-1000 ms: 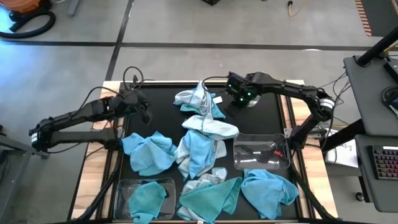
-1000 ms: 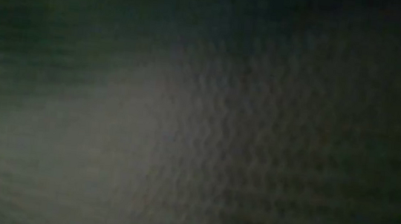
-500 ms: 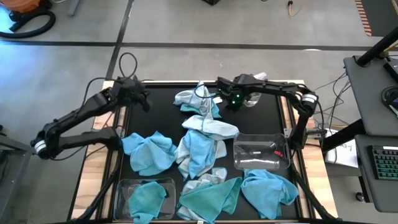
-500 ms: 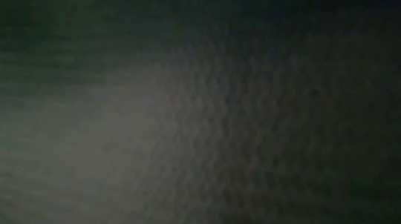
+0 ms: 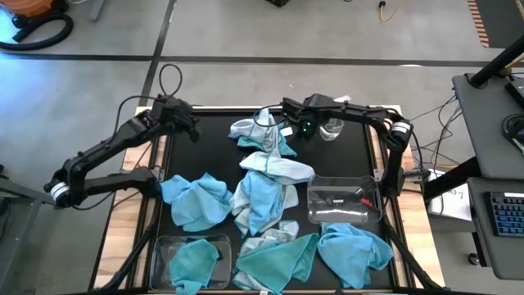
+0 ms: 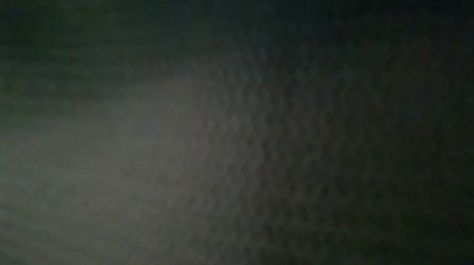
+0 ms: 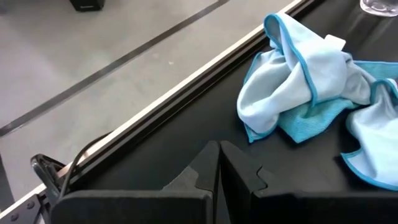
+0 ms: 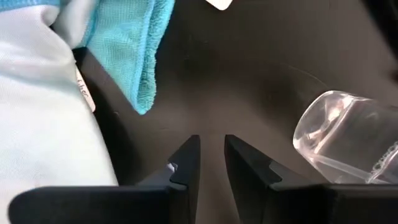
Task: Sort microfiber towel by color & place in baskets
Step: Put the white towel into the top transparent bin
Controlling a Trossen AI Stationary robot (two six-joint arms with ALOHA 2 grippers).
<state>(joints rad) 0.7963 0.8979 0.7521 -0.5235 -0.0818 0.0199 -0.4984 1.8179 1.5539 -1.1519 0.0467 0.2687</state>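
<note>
Several microfiber towels lie on the black table. A pale and blue heap (image 5: 262,135) sits at the far middle, and it also shows in the left wrist view as a heap (image 7: 298,81). More lie at the centre (image 5: 270,184), left (image 5: 196,201) and near edge (image 5: 352,246). One clear basket (image 5: 344,215) stands at the right. Another basket (image 5: 168,246) at the near left holds a teal towel (image 5: 192,262). My right gripper (image 8: 211,146) points down just right of the far heap, open by a small gap, with nothing between its fingers. My left gripper (image 7: 217,155) is shut and empty near the table's far left corner.
A clear spray bottle (image 5: 332,129) lies just right of my right gripper and shows as a bottle (image 8: 348,137) in the right wrist view. Bare black table lies under that gripper. The low view is dark and shows nothing.
My right gripper has moved toward the table's left and down, away from the spray bottle and toward the far towel heap. My left gripper has swung toward the table's far edge, still shut. No towel has moved.
</note>
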